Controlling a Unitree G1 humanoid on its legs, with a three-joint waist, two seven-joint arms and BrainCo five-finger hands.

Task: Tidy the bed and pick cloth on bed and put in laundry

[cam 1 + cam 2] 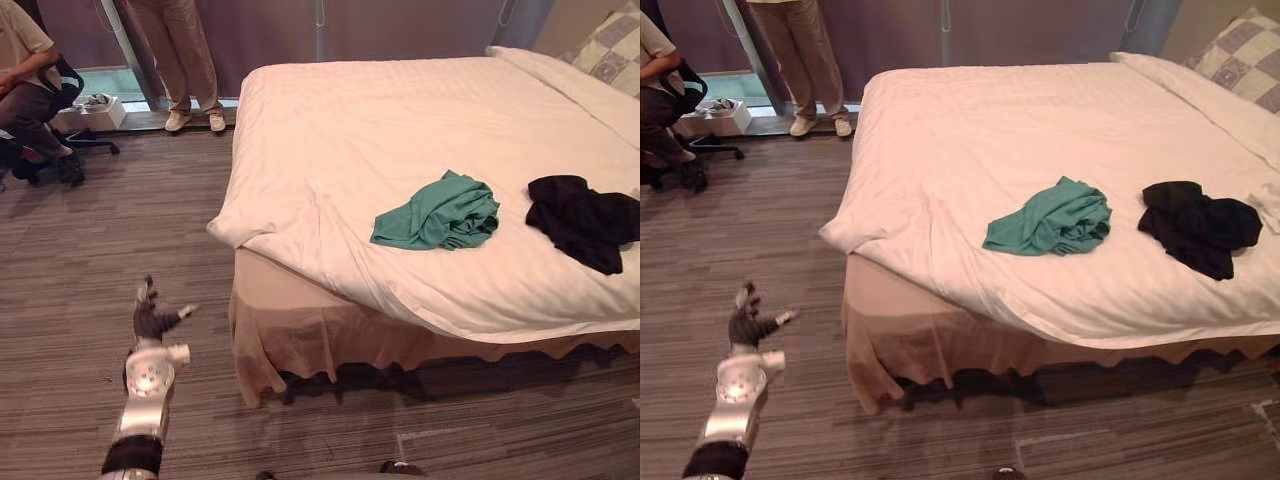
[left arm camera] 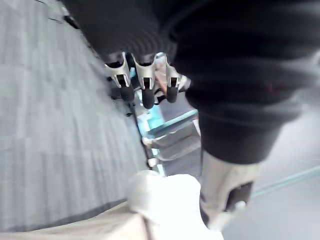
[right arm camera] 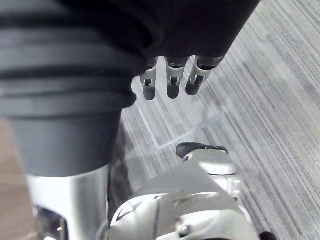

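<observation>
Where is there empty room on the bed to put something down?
The wide white duvet beyond the green cloth and black cloth is bare, up to the pillow. The near left corner is bare too. Crowded: the near right part, where both cloths lie.

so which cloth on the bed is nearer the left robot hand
The green cloth; it lies left of the black cloth, closer to the left robot hand.

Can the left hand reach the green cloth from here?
Probably not yet: the left hand hangs open over the floor beside the bed, and the green cloth lies well in on it.
</observation>
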